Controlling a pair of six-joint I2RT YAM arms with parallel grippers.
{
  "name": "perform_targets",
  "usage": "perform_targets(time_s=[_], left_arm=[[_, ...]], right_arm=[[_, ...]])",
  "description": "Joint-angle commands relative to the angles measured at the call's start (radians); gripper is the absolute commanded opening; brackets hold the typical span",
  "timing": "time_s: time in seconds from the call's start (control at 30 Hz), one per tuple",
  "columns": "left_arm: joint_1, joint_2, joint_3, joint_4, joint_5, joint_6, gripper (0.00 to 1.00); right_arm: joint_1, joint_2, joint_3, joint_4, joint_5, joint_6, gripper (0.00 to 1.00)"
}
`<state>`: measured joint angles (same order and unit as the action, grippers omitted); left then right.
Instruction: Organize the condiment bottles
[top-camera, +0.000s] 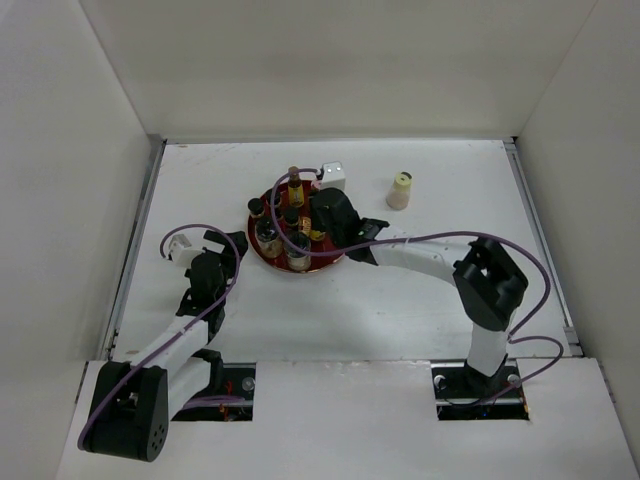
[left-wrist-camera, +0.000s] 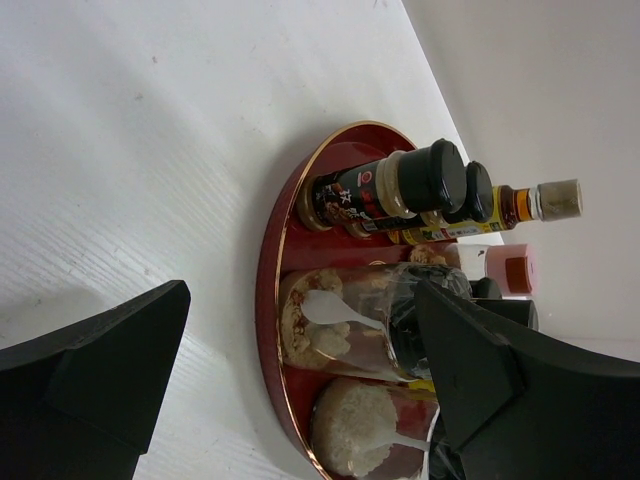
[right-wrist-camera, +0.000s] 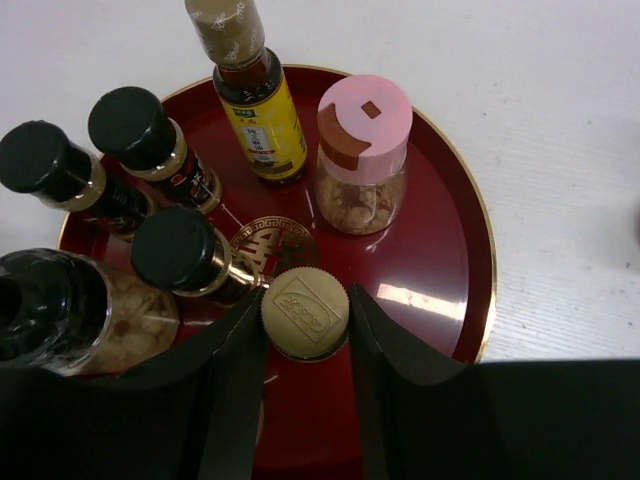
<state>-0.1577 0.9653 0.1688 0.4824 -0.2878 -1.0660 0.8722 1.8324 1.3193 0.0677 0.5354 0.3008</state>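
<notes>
The red tray (right-wrist-camera: 440, 250) is placed on the far half of the table (top-camera: 450, 300), a little left of its middle. The right gripper (right-wrist-camera: 305, 300) is held over the tray, and its two fingers are pressed against the sides of the gold-capped bottle (right-wrist-camera: 305, 318), just beside the gold emblem (right-wrist-camera: 272, 238) at the centre of the tray. The jaws are only narrowly apart, by the width of this cap. It cannot be told if the bottle is resting on the tray or is raised.

On the tray are also seen an amber bottle (right-wrist-camera: 258, 110) with a yellow label, a pink-capped jar (right-wrist-camera: 363, 150) beside it, three black-capped bottles (right-wrist-camera: 135, 125) and a jar with a dark lid (right-wrist-camera: 70, 315). The cream bottle (top-camera: 400, 190) is standing alone on the table, to the right of the tray, toward the far edge. The right gripper's white wrist camera is seen above the tray's far edge.

The left gripper (top-camera: 228, 244) is kept beside the left rim of the tray, with its jaws spread wide and nothing between them.
</notes>
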Motion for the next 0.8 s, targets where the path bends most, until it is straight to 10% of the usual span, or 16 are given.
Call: perform_targets(time_s=[0.0, 0.77], left_arm=[[0.001, -0.007, 0.003, 0.044, -0.013, 0.009, 1.00], [-0.003, -0.017, 0.003, 0.041, -0.010, 0.009, 1.00]], right_arm=[[-0.003, 0.008, 0.083, 0.116, 0.011, -0.012, 0.29], [0.012, -0.012, 0.014, 0.118, -0.009, 0.050, 0.68]])
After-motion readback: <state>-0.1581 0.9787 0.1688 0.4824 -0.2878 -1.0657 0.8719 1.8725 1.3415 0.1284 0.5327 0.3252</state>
